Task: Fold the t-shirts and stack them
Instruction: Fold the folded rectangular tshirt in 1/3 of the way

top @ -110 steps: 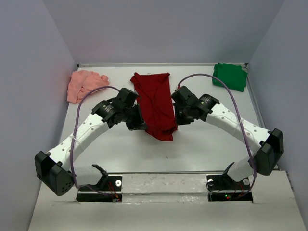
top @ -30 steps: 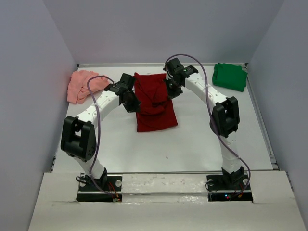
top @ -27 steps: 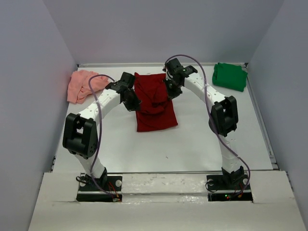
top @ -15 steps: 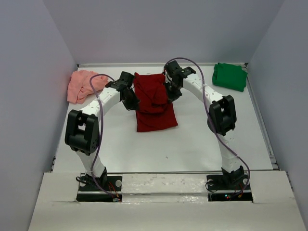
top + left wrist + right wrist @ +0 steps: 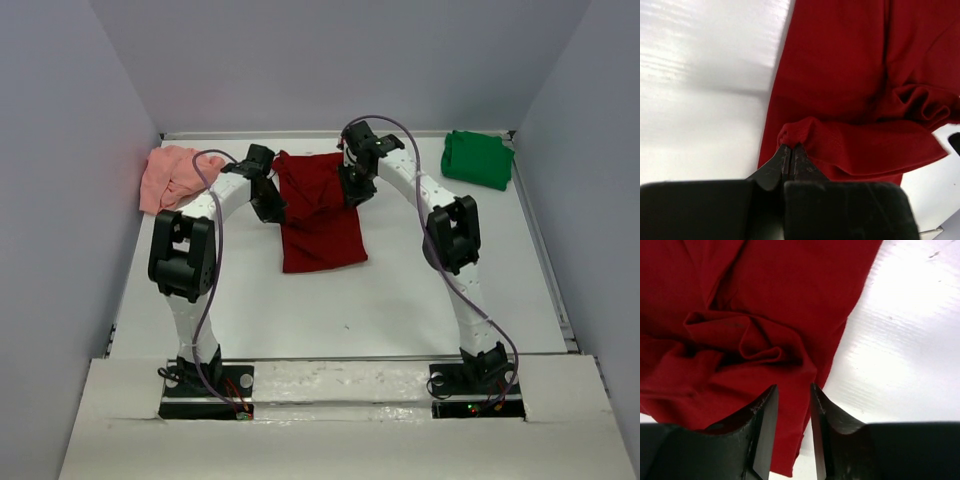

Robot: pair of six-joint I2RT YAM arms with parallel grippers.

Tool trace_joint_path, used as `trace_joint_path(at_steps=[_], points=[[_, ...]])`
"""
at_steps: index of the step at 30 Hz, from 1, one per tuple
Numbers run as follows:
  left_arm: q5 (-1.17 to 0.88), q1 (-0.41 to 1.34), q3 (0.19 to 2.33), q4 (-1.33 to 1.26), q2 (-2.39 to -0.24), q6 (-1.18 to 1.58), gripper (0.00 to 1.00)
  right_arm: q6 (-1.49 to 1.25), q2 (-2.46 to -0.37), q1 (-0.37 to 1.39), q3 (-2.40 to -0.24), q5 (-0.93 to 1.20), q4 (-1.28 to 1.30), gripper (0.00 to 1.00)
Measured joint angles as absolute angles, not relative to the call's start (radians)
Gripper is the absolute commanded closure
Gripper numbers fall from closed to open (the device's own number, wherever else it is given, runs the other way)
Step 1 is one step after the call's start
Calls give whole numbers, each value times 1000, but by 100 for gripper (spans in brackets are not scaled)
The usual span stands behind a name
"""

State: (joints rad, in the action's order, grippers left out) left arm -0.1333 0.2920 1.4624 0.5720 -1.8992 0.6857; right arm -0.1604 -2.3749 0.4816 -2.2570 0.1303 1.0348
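Observation:
The dark red t-shirt [image 5: 322,220] lies folded over in the middle of the table, bunched where the two grippers meet it. My left gripper [image 5: 270,208] is at its left edge, shut on a pinch of red cloth [image 5: 795,132]; its fingertips [image 5: 790,146] press together. At the shirt's right edge my right gripper [image 5: 353,192] stands open just over the cloth, and red fabric [image 5: 765,290] shows through the gap between the fingers [image 5: 793,390]. The pale pink t-shirt [image 5: 175,176] lies crumpled at the back left. The green t-shirt [image 5: 478,158] sits folded at the back right.
The white table [image 5: 400,300] is walled by grey panels on the left, back and right. Both arms arch high over the table's near half, their cables looping above them. The arm bases are bolted at the near edge [image 5: 330,380].
My right gripper's jaws have parted and let go of the red shirt's right edge. Both arms' elbows have swung up and inward. The left gripper stays shut on the cloth.

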Motion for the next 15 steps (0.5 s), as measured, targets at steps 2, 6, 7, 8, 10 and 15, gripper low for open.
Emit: trace_joint_path(at_steps=[2, 6, 7, 8, 10, 15], points=[[-141, 286, 1479, 568, -1935, 673, 100, -155, -2389, 476, -2281, 124, 1041, 57], [-159, 277, 1495, 566, -1964, 654, 91, -144, -2392, 467, -2304, 111, 1045, 56], [-159, 275, 1507, 569, -1967, 649, 87, -140, -2392, 466, -2308, 108, 1045, 56], [-157, 273, 1521, 571, -1968, 645, 83, -138, -2392, 465, -2311, 104, 1044, 56], [-150, 273, 1556, 570, -1968, 627, 74, -134, -2392, 465, -2315, 99, 1045, 57], [-112, 273, 1589, 545, -1938, 574, 45, -134, -2376, 465, -2301, 97, 1047, 57]])
